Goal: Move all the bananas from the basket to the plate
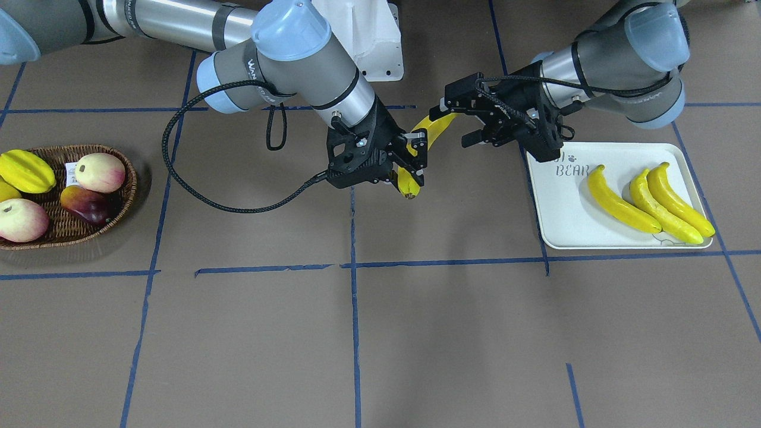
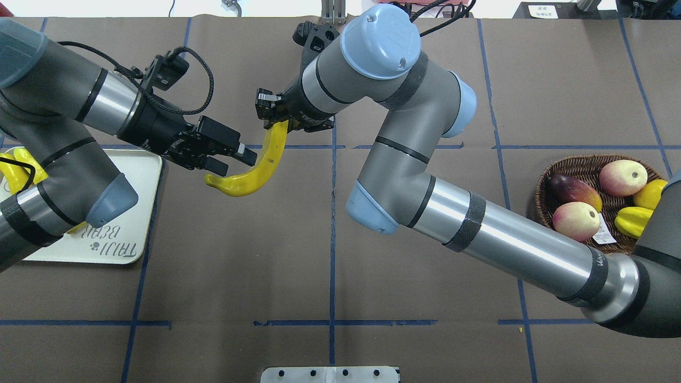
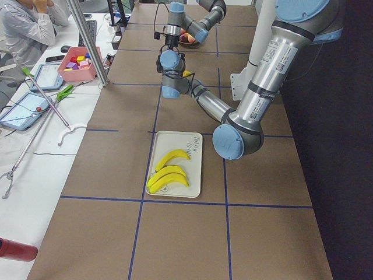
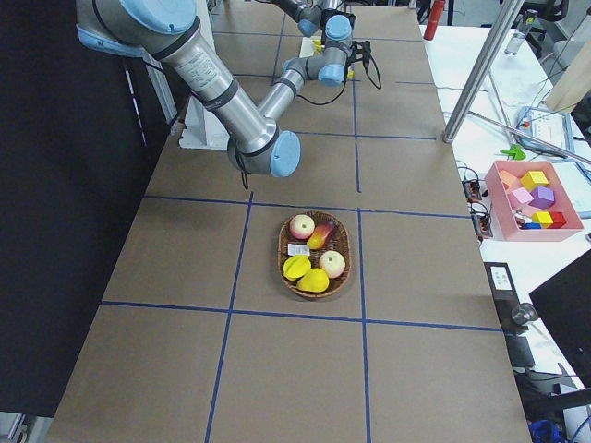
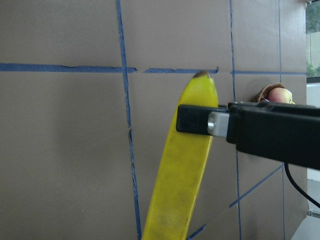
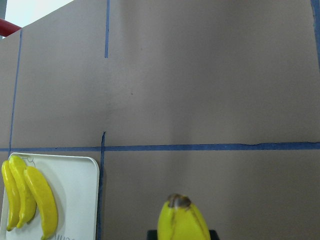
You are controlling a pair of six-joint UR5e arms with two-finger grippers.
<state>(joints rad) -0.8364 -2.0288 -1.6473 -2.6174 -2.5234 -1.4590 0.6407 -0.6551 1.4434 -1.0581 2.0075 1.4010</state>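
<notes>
One yellow banana (image 1: 431,128) hangs in the air over the middle of the table. My right gripper (image 1: 410,163) is shut on its lower half; it also shows in the overhead view (image 2: 274,119). My left gripper (image 1: 459,125) is open, its fingers straddling the banana's (image 2: 266,165) other end. In the left wrist view one finger (image 5: 200,120) lies against the banana (image 5: 185,165). Three bananas (image 1: 618,202) lie side by side on the white plate (image 1: 565,220). The wicker basket (image 1: 128,184) holds no banana that I can see.
The basket (image 2: 542,181) holds peaches (image 1: 100,172), a starfruit (image 1: 27,171), another yellow fruit and a dark red fruit (image 1: 86,203). The white robot base (image 1: 380,47) stands behind the grippers. Blue tape lines cross the brown table. A person and side tables show beyond the table.
</notes>
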